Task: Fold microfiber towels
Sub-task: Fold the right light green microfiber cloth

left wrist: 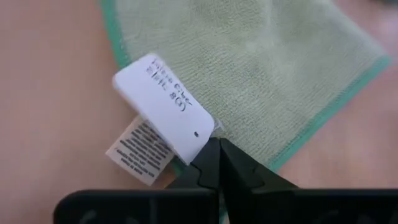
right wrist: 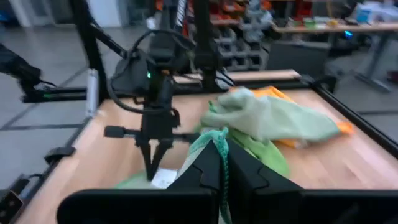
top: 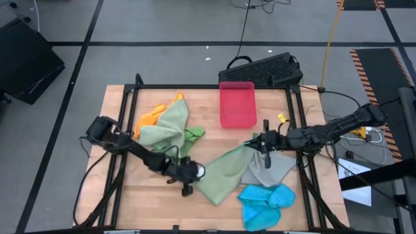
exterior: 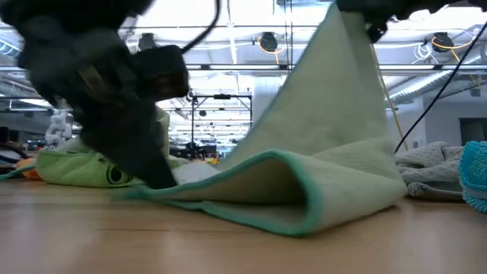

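Sage towel between left gripper and right gripper.

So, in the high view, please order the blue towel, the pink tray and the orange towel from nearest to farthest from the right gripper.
From the right gripper:
1. Pink tray, back middle.
2. Blue towel, front right.
3. Orange towel, back left.

In the left wrist view we cannot read the print on the white label, which is too blurred. At the low view's right edge the blue towel is cut off, and the left arm fills the upper left, blurred
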